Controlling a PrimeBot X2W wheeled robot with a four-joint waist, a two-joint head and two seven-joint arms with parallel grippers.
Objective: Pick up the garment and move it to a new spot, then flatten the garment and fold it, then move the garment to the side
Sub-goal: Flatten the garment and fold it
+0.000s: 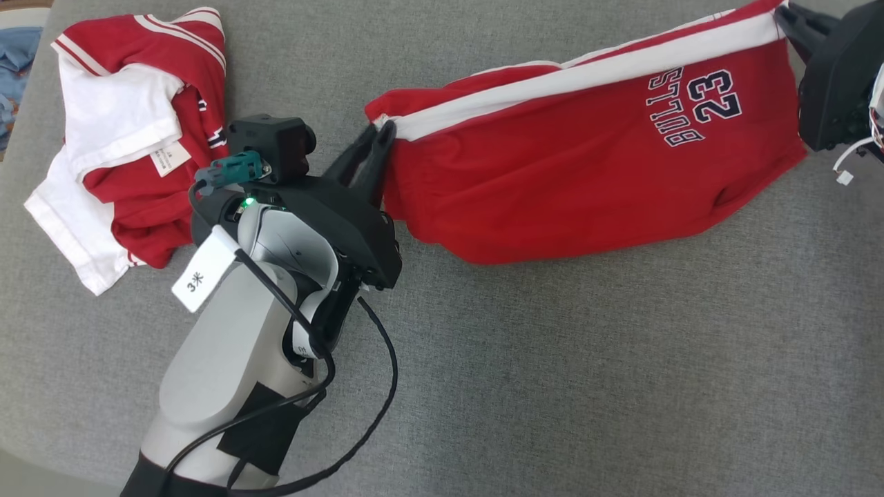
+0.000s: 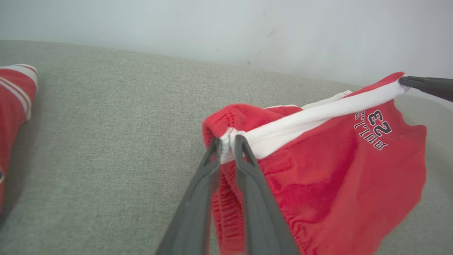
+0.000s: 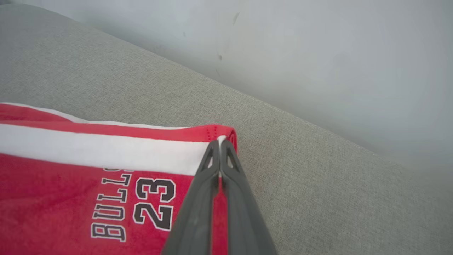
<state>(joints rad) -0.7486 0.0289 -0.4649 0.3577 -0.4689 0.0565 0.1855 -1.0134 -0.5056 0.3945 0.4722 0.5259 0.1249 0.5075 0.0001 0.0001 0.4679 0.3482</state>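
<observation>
We only catch part of the right gripper (image 3: 220, 141) in the head view, pinched tight on a hem corner of the soft red-and-white jersey shorts (image 1: 587, 172). The left gripper (image 2: 228, 141), barely parted, clamps their bunched elastic waistband.

right gripper (image 1: 784, 14): body cut by edge | blue cloth (image 1: 14, 62): mostly cut off

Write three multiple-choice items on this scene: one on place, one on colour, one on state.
1. The crumpled garment lies where from the red shorts?
A) robot's left B) robot's right C) underneath
2. The shorts' stripe is:
A) blue B) white C) black
3. The right gripper is:
A) open B) shut on nothing C) shut on the shorts

A: it sits at the head view's left.
B: a white band runs along them.
C: it pinches their corner.
</observation>
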